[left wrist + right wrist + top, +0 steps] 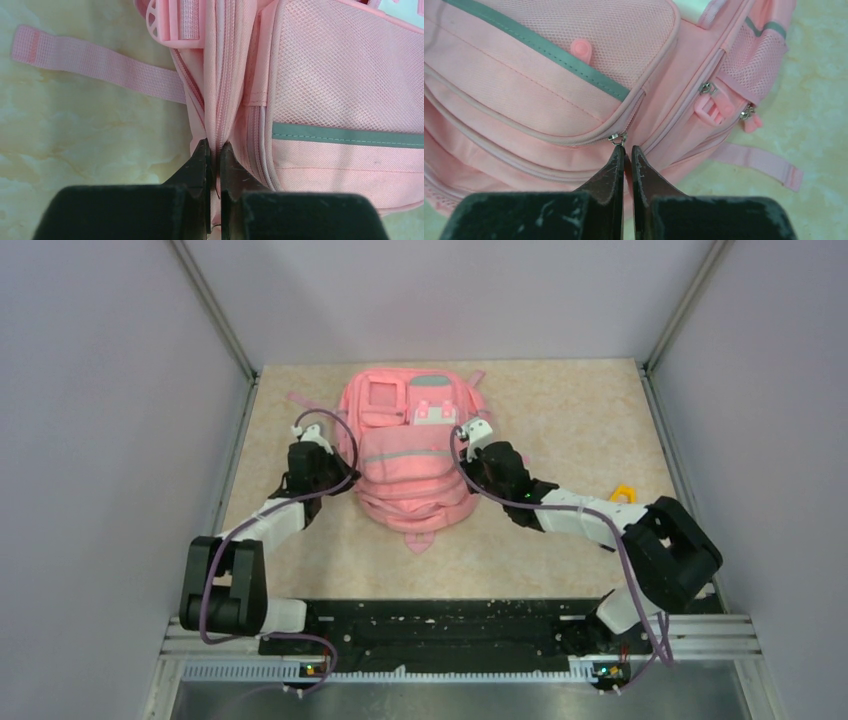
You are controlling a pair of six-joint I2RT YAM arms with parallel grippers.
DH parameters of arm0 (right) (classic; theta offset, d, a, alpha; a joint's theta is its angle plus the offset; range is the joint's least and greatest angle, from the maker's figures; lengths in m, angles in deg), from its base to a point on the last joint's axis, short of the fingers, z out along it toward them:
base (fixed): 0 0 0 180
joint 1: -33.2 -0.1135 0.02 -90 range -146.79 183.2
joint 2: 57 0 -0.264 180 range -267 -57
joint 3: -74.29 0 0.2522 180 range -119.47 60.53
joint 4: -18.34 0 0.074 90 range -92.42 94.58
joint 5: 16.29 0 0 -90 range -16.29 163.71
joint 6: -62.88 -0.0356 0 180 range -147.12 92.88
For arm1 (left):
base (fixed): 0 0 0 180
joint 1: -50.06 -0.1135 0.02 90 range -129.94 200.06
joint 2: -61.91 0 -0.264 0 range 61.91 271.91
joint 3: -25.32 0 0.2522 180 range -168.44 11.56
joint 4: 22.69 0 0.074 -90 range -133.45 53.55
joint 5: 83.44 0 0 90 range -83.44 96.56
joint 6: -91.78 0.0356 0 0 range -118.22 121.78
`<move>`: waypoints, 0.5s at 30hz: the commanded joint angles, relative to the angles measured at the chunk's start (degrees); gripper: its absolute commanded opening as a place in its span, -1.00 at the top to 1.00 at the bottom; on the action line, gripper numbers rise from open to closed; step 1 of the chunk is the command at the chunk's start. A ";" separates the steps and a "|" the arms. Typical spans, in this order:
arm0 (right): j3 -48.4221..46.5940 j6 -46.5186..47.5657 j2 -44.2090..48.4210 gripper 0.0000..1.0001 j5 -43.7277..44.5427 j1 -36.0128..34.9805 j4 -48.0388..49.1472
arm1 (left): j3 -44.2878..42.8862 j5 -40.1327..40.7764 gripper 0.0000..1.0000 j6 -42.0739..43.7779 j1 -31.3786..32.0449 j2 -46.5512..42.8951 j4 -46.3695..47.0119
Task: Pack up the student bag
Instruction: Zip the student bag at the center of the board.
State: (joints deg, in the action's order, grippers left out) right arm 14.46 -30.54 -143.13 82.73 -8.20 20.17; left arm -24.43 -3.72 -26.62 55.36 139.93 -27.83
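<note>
The student bag [410,455], a large pink backpack with a grey stripe, lies front up in the middle of the table. My left gripper [348,468] is at its left side. In the left wrist view this gripper [215,145] is shut on a raised fold of the bag's zip seam [222,100]. My right gripper [468,472] is at the bag's right side. In the right wrist view it [628,149] is shut on the pull tab of the front pocket's zip slider [618,137]. Only a sliver of the tab shows between the jaws.
A small yellow object [622,494] lies on the table at the right, partly behind my right arm. Loose pink webbing straps trail from the bag on the left [100,65] and right [764,162]. Metal frame posts and grey walls bound the table.
</note>
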 commanded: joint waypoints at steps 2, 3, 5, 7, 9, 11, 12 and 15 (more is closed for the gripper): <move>-4.55 11.21 -4.19 1.00 13.19 4.05 -0.44 | -1.70 13.53 1.00 6.28 -6.96 -0.01 4.15; -5.15 12.15 -4.95 1.00 13.26 4.32 0.45 | -1.77 13.35 1.00 6.44 -7.09 0.12 4.05; -6.38 14.16 -6.51 1.00 12.83 4.72 1.75 | -2.53 12.47 1.00 6.75 -7.24 0.62 3.22; -7.75 16.31 -8.12 1.00 12.62 4.99 2.86 | -2.89 11.97 1.00 6.78 -7.37 1.02 2.89; -9.06 18.03 -9.61 1.00 12.60 5.27 4.00 | -2.97 12.07 1.00 6.93 -7.49 1.23 2.89; -9.71 19.36 -10.95 1.00 12.43 5.58 5.74 | -3.10 12.14 1.00 7.08 -7.53 1.26 2.57; -9.84 19.98 -11.43 1.00 12.02 5.82 6.73 | -3.19 12.19 1.00 7.24 -7.60 1.19 2.29; -10.80 22.02 -11.92 1.00 8.84 6.03 7.03 | -4.52 13.05 1.00 7.40 -7.70 1.21 -0.54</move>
State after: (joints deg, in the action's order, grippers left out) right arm 6.09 -15.35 -154.15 82.95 -7.48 26.31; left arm -25.85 -4.07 -24.50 51.69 141.28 -27.54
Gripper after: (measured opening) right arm 0.017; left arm 0.046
